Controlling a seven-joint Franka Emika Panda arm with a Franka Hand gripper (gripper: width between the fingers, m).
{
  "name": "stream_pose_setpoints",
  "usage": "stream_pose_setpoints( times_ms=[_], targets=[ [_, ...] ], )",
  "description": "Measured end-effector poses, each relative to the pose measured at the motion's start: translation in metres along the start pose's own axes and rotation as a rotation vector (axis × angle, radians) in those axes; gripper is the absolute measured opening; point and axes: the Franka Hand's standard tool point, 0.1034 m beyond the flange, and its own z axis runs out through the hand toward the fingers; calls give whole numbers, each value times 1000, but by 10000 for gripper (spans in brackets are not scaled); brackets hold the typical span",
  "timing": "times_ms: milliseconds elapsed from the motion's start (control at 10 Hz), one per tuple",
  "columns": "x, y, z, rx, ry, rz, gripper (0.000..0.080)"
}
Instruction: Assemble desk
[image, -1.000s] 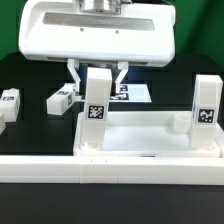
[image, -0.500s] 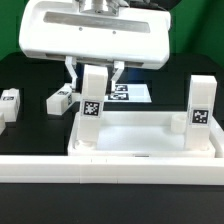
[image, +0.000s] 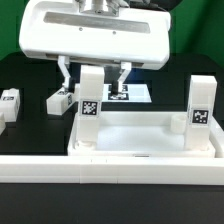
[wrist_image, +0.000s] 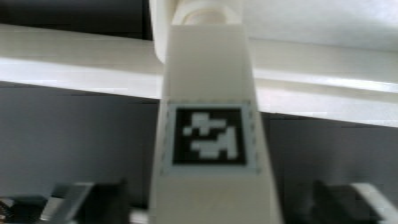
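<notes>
The white desk top (image: 150, 138) lies rim-up in the middle of the table. One white leg (image: 92, 100) with a tag stands upright at its near corner on the exterior view's left. A second leg (image: 204, 104) stands at the near corner on the right. My gripper (image: 94, 86) hangs over the left leg, open, with a finger on each side and a gap to each. In the wrist view that leg (wrist_image: 210, 110) fills the middle, and my gripper (wrist_image: 210, 205) straddles it with dark fingers (wrist_image: 71, 200) clear of its sides.
Two loose white legs lie on the black table at the exterior view's left, one (image: 61, 98) near the desk top and one (image: 9, 102) at the edge. The marker board (image: 134, 93) lies behind the gripper. A long white rail (image: 110, 172) runs along the front.
The jaws have spread apart and let go of the left leg, which stays standing upright in its corner. The arm itself has hardly moved.
</notes>
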Motion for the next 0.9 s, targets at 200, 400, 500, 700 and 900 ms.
stream_pose_setpoints(
  times_ms=[200,400,500,700,900],
  targets=[
    [0,0,0,0,-1,0,633],
    [0,0,0,2,-7,0,646],
    [2,3,-3,3,-12,-1,648],
    [16,6,-21,16,-30,3,648],
    [26,12,-34,22,-44,11,648]
  ],
)
